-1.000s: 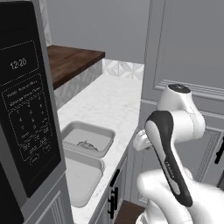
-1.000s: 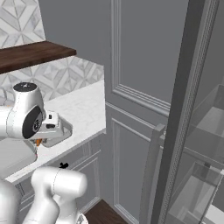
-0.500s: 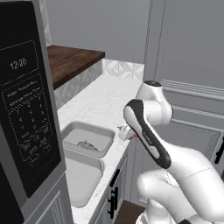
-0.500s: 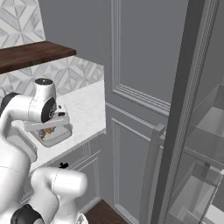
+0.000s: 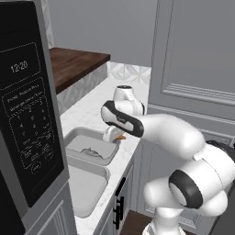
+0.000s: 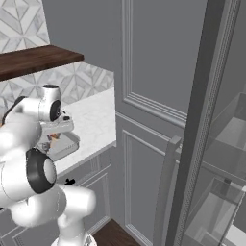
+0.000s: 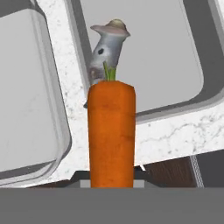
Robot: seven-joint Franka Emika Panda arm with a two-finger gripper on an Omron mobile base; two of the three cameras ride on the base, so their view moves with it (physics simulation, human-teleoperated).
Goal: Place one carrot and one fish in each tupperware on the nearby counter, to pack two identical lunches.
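Now end effector clamped on carrot, level, green stub toward fish

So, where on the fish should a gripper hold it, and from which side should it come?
Probably across the narrow middle of the fish, from above. It lies flat on the floor of the tupperware, so only its upper side is free, and the tray's rim would likely block a sideways approach.

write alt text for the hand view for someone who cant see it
An orange carrot with a short green stem is held level in the gripper at the bottom centre, above the white marble counter. Beyond it a grey fish lies in a grey tupperware, and a second tupperware sits to the left with no food visible in it.
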